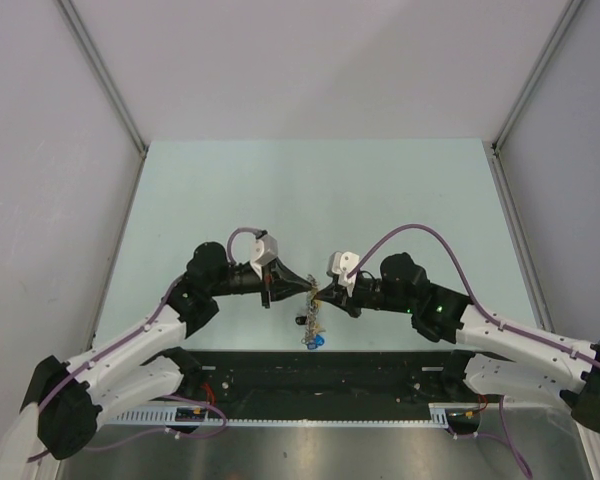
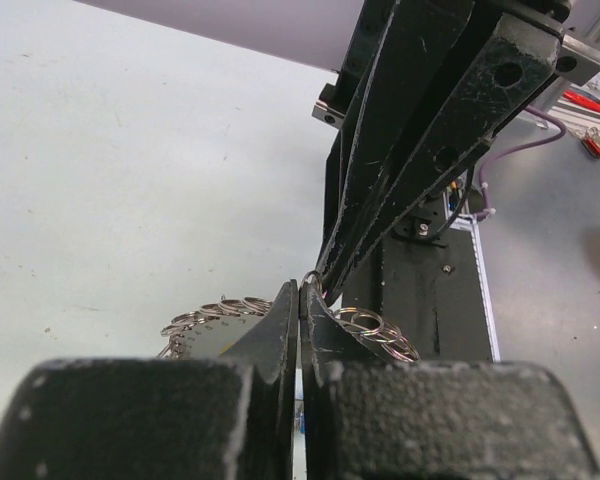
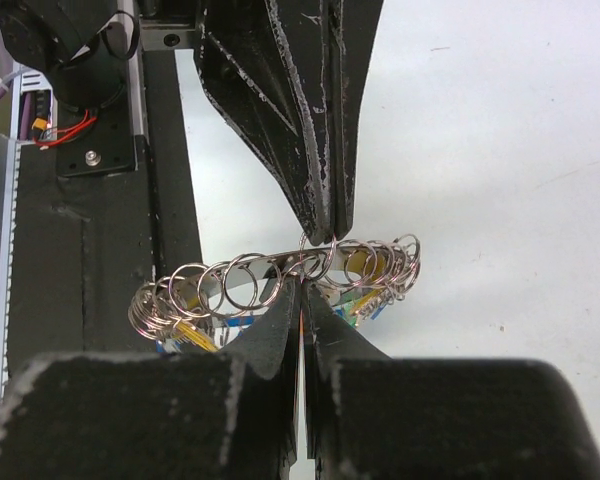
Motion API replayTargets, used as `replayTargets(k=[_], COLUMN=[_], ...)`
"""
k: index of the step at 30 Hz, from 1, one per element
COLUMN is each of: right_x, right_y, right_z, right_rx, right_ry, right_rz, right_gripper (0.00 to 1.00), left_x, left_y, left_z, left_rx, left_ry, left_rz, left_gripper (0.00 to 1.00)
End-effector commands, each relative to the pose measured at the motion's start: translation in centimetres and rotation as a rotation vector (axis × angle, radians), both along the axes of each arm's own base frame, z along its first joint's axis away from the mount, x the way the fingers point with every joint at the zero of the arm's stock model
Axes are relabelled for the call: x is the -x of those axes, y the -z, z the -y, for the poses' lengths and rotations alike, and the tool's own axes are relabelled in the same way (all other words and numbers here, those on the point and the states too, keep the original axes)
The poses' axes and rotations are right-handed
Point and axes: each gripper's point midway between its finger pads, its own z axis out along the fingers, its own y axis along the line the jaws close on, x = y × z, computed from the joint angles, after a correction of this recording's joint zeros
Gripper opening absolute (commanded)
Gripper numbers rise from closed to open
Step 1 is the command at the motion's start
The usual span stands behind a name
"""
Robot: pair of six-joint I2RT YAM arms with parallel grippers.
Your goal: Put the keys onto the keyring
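The keyring (image 1: 311, 322) hangs over the table's near edge, held up between my two grippers. In the right wrist view it is a grey band (image 3: 242, 278) fringed with several small split rings, with keys (image 3: 352, 300) with yellow, green and blue heads dangling beneath. My right gripper (image 3: 302, 288) is shut on the band's edge. My left gripper (image 2: 302, 292) is shut on one small split ring (image 2: 314, 279) at the band's rim. Its fingers (image 3: 290, 120) come down from above in the right wrist view. Both grippers meet tip to tip in the top view (image 1: 314, 292).
The pale green table (image 1: 310, 190) stretches away behind the grippers. A black base rail (image 1: 310, 365) with cables runs along the near edge under the keyring. Grey walls with metal frame posts (image 1: 105, 75) close in the sides and back.
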Motion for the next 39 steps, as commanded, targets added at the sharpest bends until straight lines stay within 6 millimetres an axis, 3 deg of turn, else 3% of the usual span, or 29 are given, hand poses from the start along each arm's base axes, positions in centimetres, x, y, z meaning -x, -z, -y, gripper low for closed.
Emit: replayTargets(k=[1, 4, 8, 10, 13, 19, 21, 25, 28, 32, 36, 39], right_x=[0.2, 0.1, -0.3, -0.7, -1.6, -4.4, -6.2, -10.6, -15.0, -21.4, -28.6, -31.8], right_y=[-3.2, -3.7, -4.0, -4.1, -4.4, -4.6, -4.7, -5.5, -6.7, -9.3, -12.4, -14.2], right_z=[-0.9, -0.6, -0.3, -0.1, 0.1, 1.0, 1.7, 2.3, 2.9, 3.8, 6.2, 6.8], right_rx=[-0.12, -0.128, -0.121, -0.115, -0.109, -0.069, -0.057, -0.046, -0.056, -0.097, -0.155, -0.187], right_ry=[-0.008, 0.0, 0.013, 0.026, 0.052, 0.16, 0.226, 0.345, 0.458, 0.587, 0.727, 0.756], right_rz=[0.046, 0.061, 0.08, 0.09, 0.099, 0.092, 0.089, 0.069, 0.088, 0.142, 0.207, 0.252], right_gripper=[0.0, 0.0, 0.0, 0.0, 0.0, 0.0, 0.0, 0.0, 0.0, 0.0, 0.0, 0.0], left_x=[-0.6, -1.1, -2.1, -2.5, -3.6, -6.9, -8.7, -11.3, -12.9, -13.3, -13.0, -12.8], left_y=[-3.4, -2.9, -3.0, -2.9, -3.8, -5.1, -5.5, -5.8, -4.6, -2.8, -2.0, -2.0], left_z=[-0.1, -0.6, -1.4, -1.8, -2.6, -5.7, -7.7, -11.6, -15.1, -17.1, -18.1, -19.3], left_rx=[0.11, 0.101, 0.1, 0.088, 0.068, 0.003, -0.015, -0.075, -0.117, -0.114, -0.136, -0.153], left_ry=[-0.051, -0.1, -0.189, -0.224, -0.302, -0.545, -0.681, -0.896, -1.043, -1.115, -1.147, -1.199], left_rz=[0.101, 0.095, 0.098, 0.104, 0.118, 0.113, 0.099, 0.039, -0.022, -0.073, -0.083, -0.07], left_gripper=[0.0, 0.02, 0.35, 0.41, 0.62, 0.94, 1.0, 1.0, 1.0, 1.0, 1.0, 1.0])
